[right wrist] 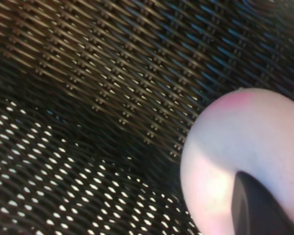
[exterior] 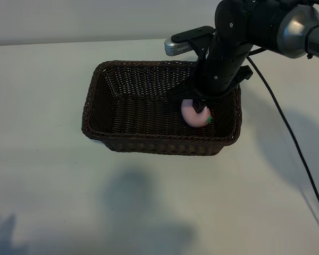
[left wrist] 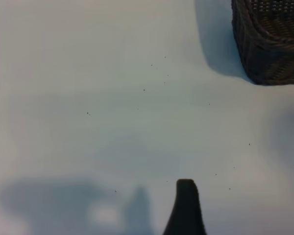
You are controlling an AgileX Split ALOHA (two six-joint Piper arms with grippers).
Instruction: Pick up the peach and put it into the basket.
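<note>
Inside the basket [exterior: 122,106], toward its right end: right gripper [exterior: 201,108] pointing steeply down, jaws shut, a fingertip against the peach [exterior: 194,115]. Peach pale pink, with a small green mark on its lower right side in the exterior view, below the braided rim and close to the basket's right wall. Whether resting on the woven floor or held just above it: cannot tell. Close up in the right wrist view: peach [right wrist: 235,161] against dark wicker weave [right wrist: 112,98], one dark fingertip [right wrist: 257,208] pressed on its surface. Basket standing on the white table [exterior: 42,186], rectangular, dark brown, with sloping sides. Left gripper not visible in the exterior view; in the left wrist view, only one dark fingertip [left wrist: 186,208] over bare table [left wrist: 88,98], jaws spread wide, nothing between them, well apart from the basket corner [left wrist: 272,44].
</note>
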